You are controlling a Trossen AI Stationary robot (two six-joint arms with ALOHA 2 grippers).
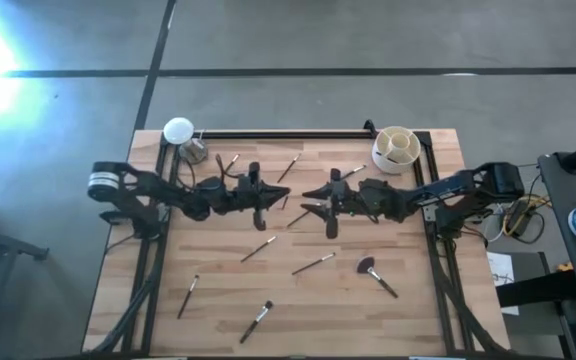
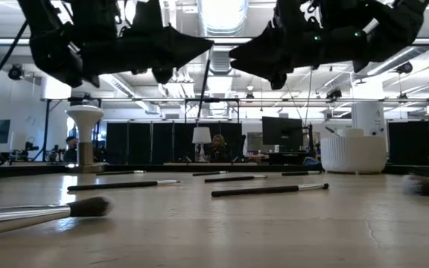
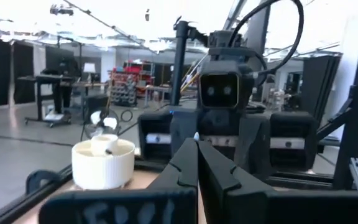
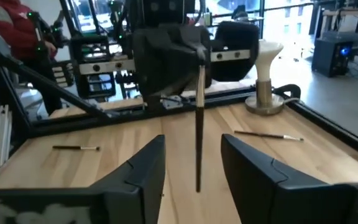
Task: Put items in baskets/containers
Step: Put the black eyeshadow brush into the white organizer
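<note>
My left gripper (image 1: 286, 197) is raised over the table's middle, shut on a thin brush (image 4: 199, 124) with a pale upper handle and a dark lower part. My right gripper (image 1: 309, 200) faces it from the right at the same height. Its open fingers (image 4: 192, 142) stand on either side of the hanging brush, apart from it. Several more brushes lie flat on the wood, among them (image 1: 258, 248), (image 1: 313, 264) and a fluffy-headed brush (image 1: 376, 276). The cream-white cup (image 1: 396, 148) stands near the far right corner. My left gripper pinches the brush between its two fingers at the upper end of the pale handle (image 4: 201, 65). The fingers come level from the table's left, across the brush. The brush hangs upright below them, its dark lower end (image 4: 197, 183) clear of the table.
A flared white funnel shape on a brass-coloured stand (image 1: 180, 132) stands at the far left corner. Black rails run along the far, left and right edges. Loose brushes lie near the far edge (image 1: 288, 170) and toward the near edge (image 1: 188, 296), (image 1: 256, 320). A person sits in the room beyond (image 2: 218, 147).
</note>
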